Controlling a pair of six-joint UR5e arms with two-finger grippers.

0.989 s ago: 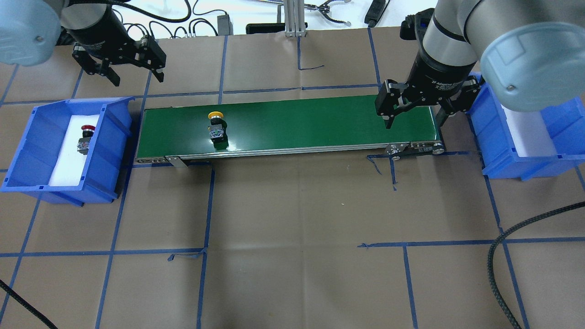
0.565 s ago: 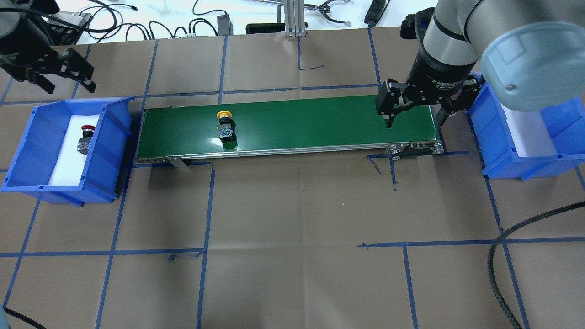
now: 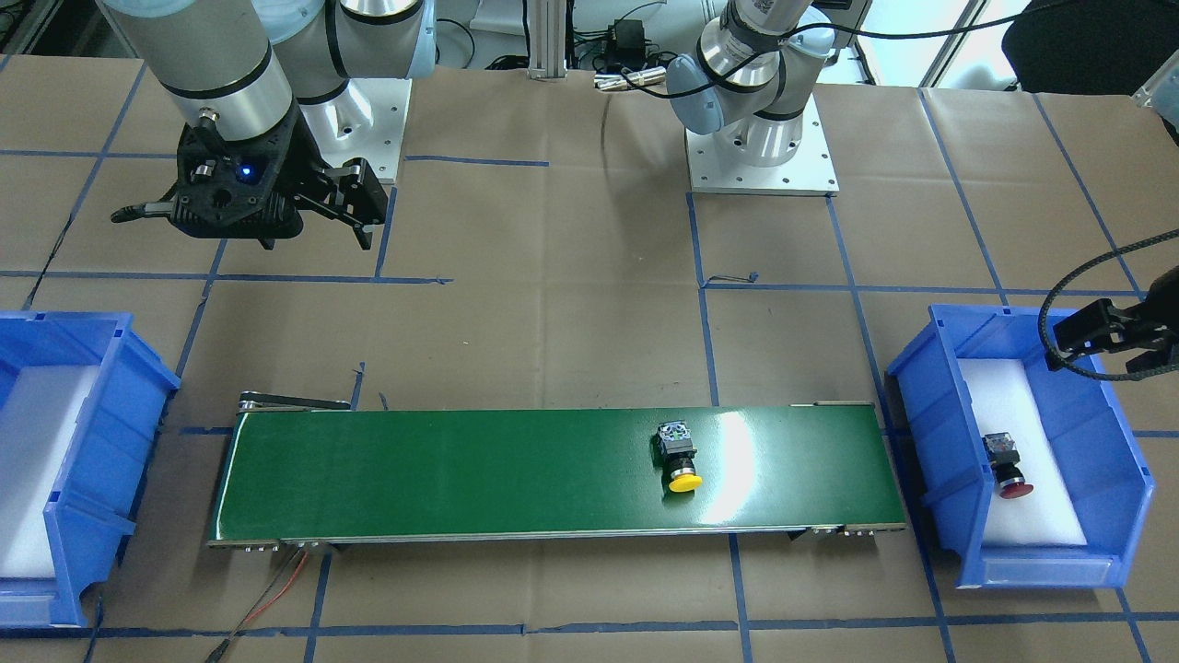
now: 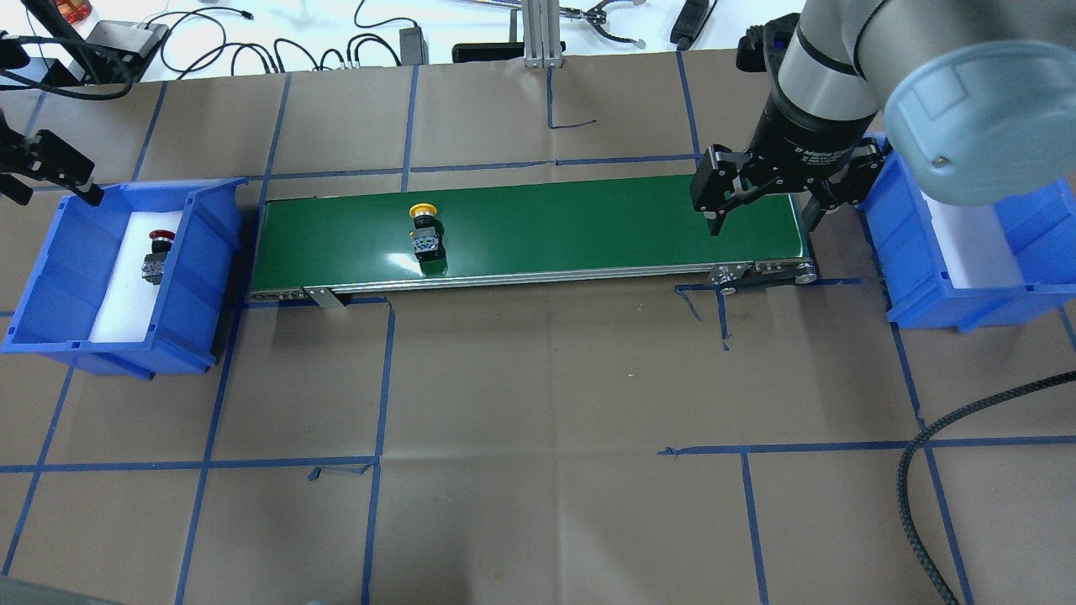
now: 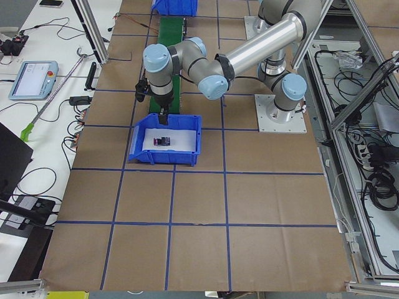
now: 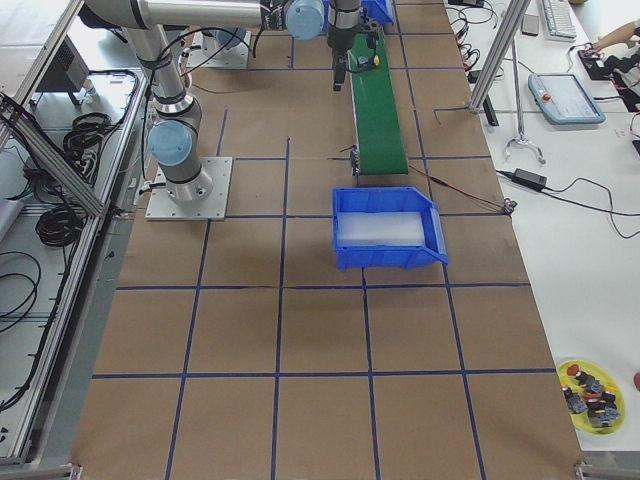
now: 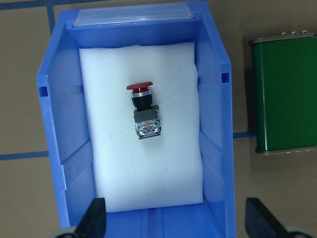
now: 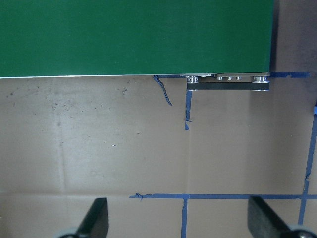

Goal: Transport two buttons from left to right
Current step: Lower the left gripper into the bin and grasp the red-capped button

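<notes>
The yellow-capped button (image 4: 424, 231) lies on its side on the left part of the green conveyor belt (image 4: 588, 223); it also shows in the front view (image 3: 679, 456). The red button (image 4: 156, 255) lies on white foam in the left blue bin (image 4: 50, 277), and is central in the left wrist view (image 7: 143, 111). My left gripper (image 4: 46, 189) hovers open and empty above that bin, its fingers (image 7: 96, 218) wide apart. My right gripper (image 4: 763, 227) hangs open and empty over the table in front of the belt's right end.
The right blue bin (image 4: 891, 244) with white foam stands just past the belt's right end. A black cable (image 4: 916, 445) loops over the table's near right. Cables and tools lie along the far edge. A plate of spare buttons (image 6: 590, 385) sits off the table.
My left arm has swung left, from the belt's left end to over the left bin. The yellow button has moved a little rightward along the belt. The right arm has not moved.
</notes>
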